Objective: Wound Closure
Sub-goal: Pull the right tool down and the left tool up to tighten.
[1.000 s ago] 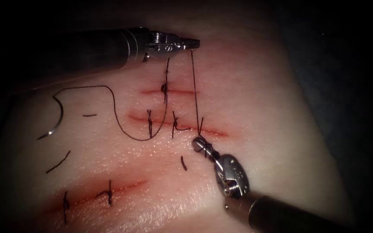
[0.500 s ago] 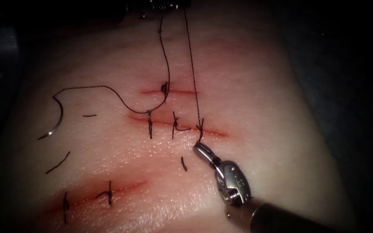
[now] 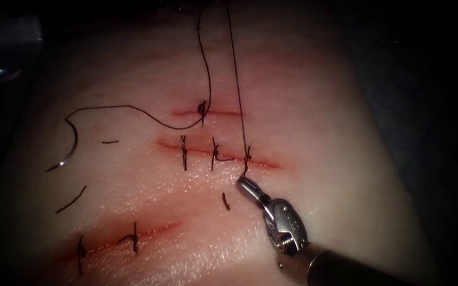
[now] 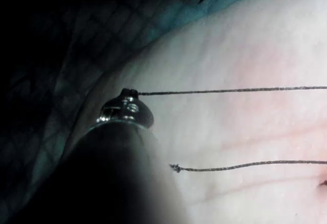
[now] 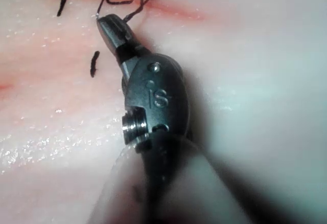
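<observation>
The curved needle (image 3: pixel 69 152) lies free on the tissue (image 3: pixel 314 137), left of the cuts and not in the tissue. Its thread (image 3: pixel 133 108) runs right and then up the tissue. A taut strand (image 3: pixel 237 79) rises from a knot (image 3: pixel 247 157) on the middle cut (image 3: pixel 263 162). My right tool (image 3: pixel 241 182) sits just below that knot, its jaws shut on the short thread end (image 5: pixel 134 13). In the left wrist view my left tool (image 4: pixel 127 94) is shut on the taut thread (image 4: pixel 230 90), which leads straight away from its tip.
Two earlier stitches (image 3: pixel 184 151) cross the middle cut. An upper cut (image 3: pixel 208 112) carries one stitch, and a lower cut (image 3: pixel 117 238) carries two. Cut thread ends (image 3: pixel 71 199) lie loose on the tissue. The tissue falls off into darkness on the right.
My left tool has risen past the endoscope picture's top edge, pulling its thread up. The slack loop has shrunk and lifted. The knot has drawn down onto the cut; my right tool has barely moved.
</observation>
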You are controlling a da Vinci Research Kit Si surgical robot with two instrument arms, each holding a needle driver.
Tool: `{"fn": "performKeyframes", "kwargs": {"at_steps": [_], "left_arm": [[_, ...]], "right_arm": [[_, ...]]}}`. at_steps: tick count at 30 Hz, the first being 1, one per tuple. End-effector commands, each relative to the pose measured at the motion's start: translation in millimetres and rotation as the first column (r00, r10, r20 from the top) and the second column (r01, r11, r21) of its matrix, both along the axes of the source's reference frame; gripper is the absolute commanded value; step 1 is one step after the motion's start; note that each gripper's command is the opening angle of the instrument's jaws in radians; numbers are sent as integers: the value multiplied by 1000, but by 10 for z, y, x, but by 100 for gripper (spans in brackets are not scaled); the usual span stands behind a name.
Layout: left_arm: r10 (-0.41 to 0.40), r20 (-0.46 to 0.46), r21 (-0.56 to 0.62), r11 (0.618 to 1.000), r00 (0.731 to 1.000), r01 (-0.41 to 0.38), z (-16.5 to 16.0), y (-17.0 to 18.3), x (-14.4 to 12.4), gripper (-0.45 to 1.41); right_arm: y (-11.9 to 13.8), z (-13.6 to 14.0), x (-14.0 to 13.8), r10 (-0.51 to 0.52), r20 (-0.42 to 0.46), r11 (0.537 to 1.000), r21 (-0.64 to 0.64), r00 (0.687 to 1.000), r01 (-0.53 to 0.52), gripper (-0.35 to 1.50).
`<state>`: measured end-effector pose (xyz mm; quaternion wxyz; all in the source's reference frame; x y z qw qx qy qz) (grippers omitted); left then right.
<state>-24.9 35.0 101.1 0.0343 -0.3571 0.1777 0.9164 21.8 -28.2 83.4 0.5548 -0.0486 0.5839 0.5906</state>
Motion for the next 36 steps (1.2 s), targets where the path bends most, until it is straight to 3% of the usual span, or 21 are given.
{"fn": "performKeyframes", "kwargs": {"at_steps": [1, 11, 17, 25, 36], "left_arm": [[-6, 2, -7, 1000, 1000, 6, 4, 11, -7, -45], [-44, 25, -20, 999, 999, 44, 26, 41, -25, -45], [-65, 12, -25, 998, 998, 65, 42, 65, -32, -45], [-90, 3, -41, 995, 996, 90, 61, 93, -26, -45], [-96, 2, -47, 994, 995, 96, 72, 110, -19, -45]], "right_arm": [[-1, 6, 7, -4, 0, 1000, 2, 1000, 4, -35], [-28, 21, 6, -55, 69, 998, 23, 996, 54, -35], [-31, 20, 4, -65, 85, 998, 17, 994, 64, -35], [-42, 17, 4, -76, 100, 997, 12, 992, 76, -35], [-83, 22, 12, -115, 141, 993, 29, 983, 112, -35]]}}
